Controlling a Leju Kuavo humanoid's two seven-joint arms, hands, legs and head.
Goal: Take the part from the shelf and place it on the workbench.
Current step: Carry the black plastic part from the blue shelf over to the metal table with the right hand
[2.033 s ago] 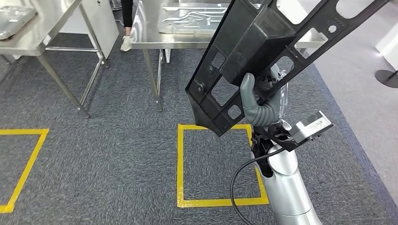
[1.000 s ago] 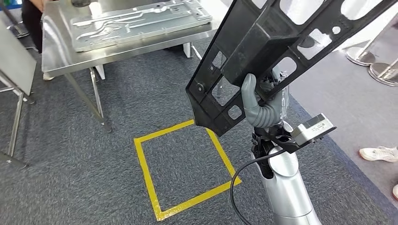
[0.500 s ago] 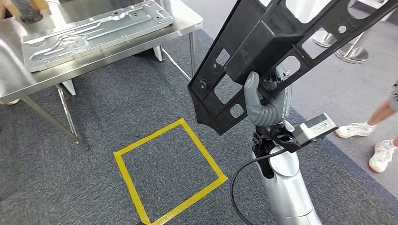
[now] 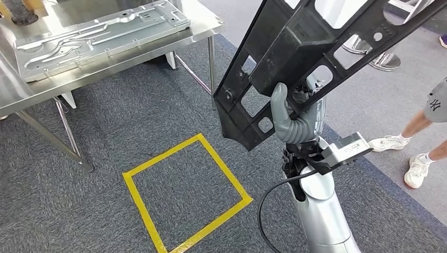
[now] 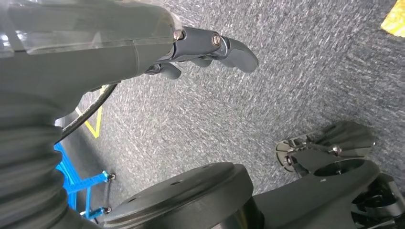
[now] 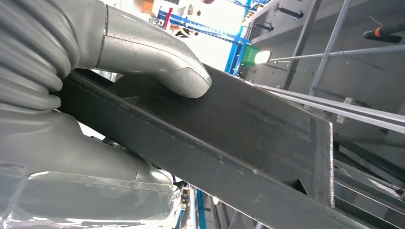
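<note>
While your right hand is raised in front of the robot, it grips the black part, a flat perforated frame with a boxy block at its middle. Its thick grey thumb lies flat on the near face of that block, and the darker fingers wrap round behind the frame, so most of the part stands above and beyond the fingers, tilted, its long end running up past the picture's upper edge. From the right wrist view you see the same hold up close: the thumb presses on the broad dark face of the part, and the ribbed grey cover lies against its edge.

Your left hand hangs low over the grey carpet, with nothing in it; its dark fingers are slightly bent and apart, well clear of the floor.

Beyond the part, well away from the right hand's fingers on the thumb side, stands the steel workbench, with a stamped metal plate lying on its top. Below it on the carpet is a square of yellow tape. On the other side of the arm, a person's legs and white shoes stand on the paler floor.
</note>
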